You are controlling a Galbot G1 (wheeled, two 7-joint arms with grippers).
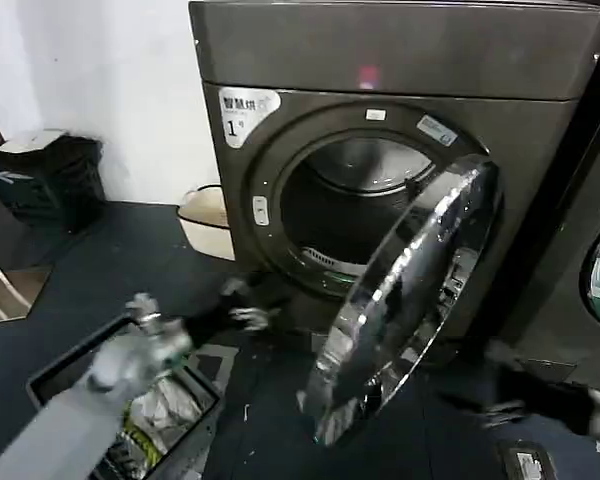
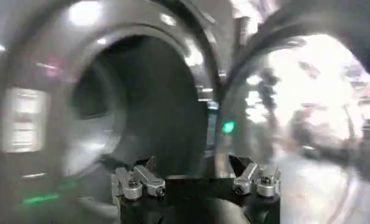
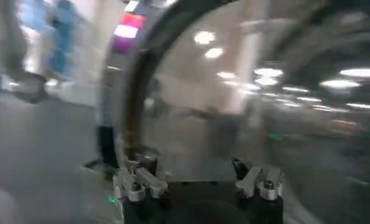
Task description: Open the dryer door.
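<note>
You have the dryer [image 1: 400, 60] straight ahead: a boxy dark grey-brown metal machine with a white sticker marked "1" [image 1: 245, 112] at its upper corner and a small pink light [image 1: 368, 75] glowing on the top panel. The dryer door [image 1: 410, 300] stands swung well open on the right of the round opening, its wide chrome ring mirror-bright and curved, turned almost edge-on to you. Behind it the ribbed metal drum [image 1: 365, 190] gapes dark.

Your left gripper [image 1: 242, 305] hangs low in front of the opening, touching nothing; from its wrist you see both fingers [image 2: 136, 181] spread wide apart, the drum mouth and the door's chrome rim [image 2: 233, 91] beyond them. Your right gripper [image 3: 197, 182] faces the door's shiny surface, jaws likewise spread and empty.

The floor [image 1: 110, 260] is dark and matte. A black bin with crumpled contents [image 1: 150, 410] sits low at your left, a cream tub [image 1: 208, 220] beside the dryer against the white wall [image 1: 100, 80], and a neighbouring dark machine [image 1: 590, 260] at the right.
</note>
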